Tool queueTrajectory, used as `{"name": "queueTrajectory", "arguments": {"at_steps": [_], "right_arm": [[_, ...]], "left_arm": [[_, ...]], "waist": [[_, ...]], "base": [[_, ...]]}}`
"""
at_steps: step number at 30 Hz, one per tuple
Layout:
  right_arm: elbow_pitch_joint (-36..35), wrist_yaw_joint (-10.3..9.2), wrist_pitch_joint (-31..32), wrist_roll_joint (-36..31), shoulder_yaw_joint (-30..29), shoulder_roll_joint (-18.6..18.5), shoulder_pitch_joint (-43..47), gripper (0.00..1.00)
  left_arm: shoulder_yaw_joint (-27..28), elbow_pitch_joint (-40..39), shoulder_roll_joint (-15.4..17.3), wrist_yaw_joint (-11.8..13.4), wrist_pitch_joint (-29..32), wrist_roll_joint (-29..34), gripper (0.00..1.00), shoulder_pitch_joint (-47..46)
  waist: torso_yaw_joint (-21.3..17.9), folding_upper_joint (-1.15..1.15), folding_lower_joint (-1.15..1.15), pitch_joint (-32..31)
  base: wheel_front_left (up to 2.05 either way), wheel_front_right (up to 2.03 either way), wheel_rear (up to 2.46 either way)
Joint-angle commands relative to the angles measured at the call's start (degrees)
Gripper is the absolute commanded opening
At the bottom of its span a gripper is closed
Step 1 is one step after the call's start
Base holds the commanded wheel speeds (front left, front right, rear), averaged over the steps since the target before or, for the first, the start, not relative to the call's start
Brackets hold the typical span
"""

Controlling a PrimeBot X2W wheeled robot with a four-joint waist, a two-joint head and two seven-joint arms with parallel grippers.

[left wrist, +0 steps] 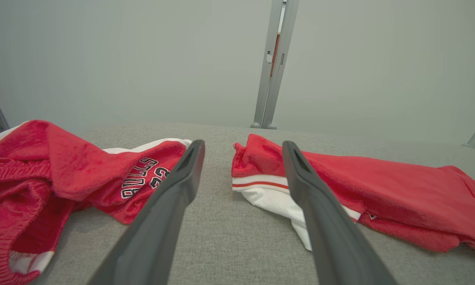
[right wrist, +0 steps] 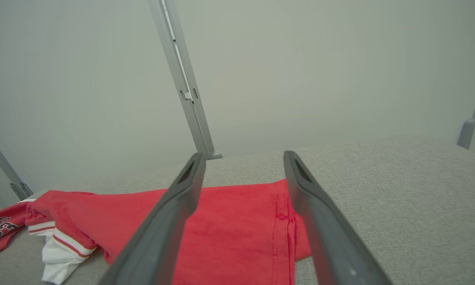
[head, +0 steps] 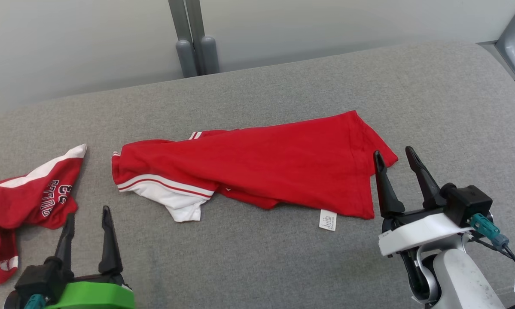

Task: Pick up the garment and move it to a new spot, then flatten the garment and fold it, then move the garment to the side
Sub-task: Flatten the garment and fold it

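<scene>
The red shirt [head: 278, 167] lies in the middle of the head view on the grey fabric worktop [head: 248, 257]. It stretches from centre left to centre right of the frame. It is loosely spread with some folds, not fully flat. At its left end a white sleeve [head: 171, 191] with red stripes sticks out toward the bottom of the frame. A small white tag [head: 328, 220] hangs from the lower edge, right of centre.

The right gripper [head: 392, 151] rises from the lower right of the head view. Its jaws are apart and hold nothing, and their tips lie at the shirt's right-hand corner. They do not touch the cloth. In the right wrist view the stitched hem of the shirt runs up between the two dark fingers.

The left gripper [head: 88, 212] stands at the lower left of the head view. Its jaws are also apart and empty, above bare worktop and well short of the shirt. In the left wrist view the shirt's striped sleeve shows behind its right-hand finger.

A second red garment [head: 25, 193], with white trim and dark lettering, lies crumpled at the left edge of the head view, apart from the shirt. Behind the worktop, at the top of the frame, grey posts [head: 193, 38] stand against a pale wall [head: 68, 43].
</scene>
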Motion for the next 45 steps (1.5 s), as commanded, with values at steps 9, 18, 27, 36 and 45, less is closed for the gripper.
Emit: {"name": "queueTrajectory", "arguments": {"at_steps": [9, 18, 27, 36, 45], "right_arm": [[0.0, 0.03, -0.2, -0.2, -0.2, 0.1, -1.1, 1.0], [0.0, 0.03, -0.2, 0.5, 0.6, 0.5, -2.6, 1.0], [-0.3, 0.03, -0.2, 0.7, 0.7, 0.7, -3.8, 1.0], [0.2, 0.03, -0.2, 0.5, 0.7, 1.0, -4.0, 1.0], [0.5, 0.03, -0.2, 0.2, 0.4, 1.1, -2.9, 1.0]], "left_arm": [[-5.9, 7.9, 1.3, -0.5, 9.2, -5.6, 1.0, -5.4], [-8.6, 16.5, 2.0, -0.5, 24.0, -14.5, 1.0, -13.0], [-8.8, 25.0, 3.7, -0.5, 28.0, -18.5, 1.0, -20.3], [-11.5, 28.8, 5.8, -0.5, 25.3, -20.2, 0.0, -23.7], [-16.3, 17.6, 7.3, 0.1, 24.2, -15.2, 0.0, -22.7]], "waist": [[-0.1, 0.0, 0.0, 0.7], [-2.4, 0.0, 0.0, 2.3], [-4.4, 0.0, 0.0, 4.7], [-4.5, 0.0, 0.0, 5.1], [-3.3, 0.0, 0.0, 4.4]], "base": [[0.0, 0.0, 0.0], [0.0, 0.0, 0.0], [0.0, 0.0, 0.0], [0.0, 0.0, 0.0], [0.0, 0.0, 0.0]]}}
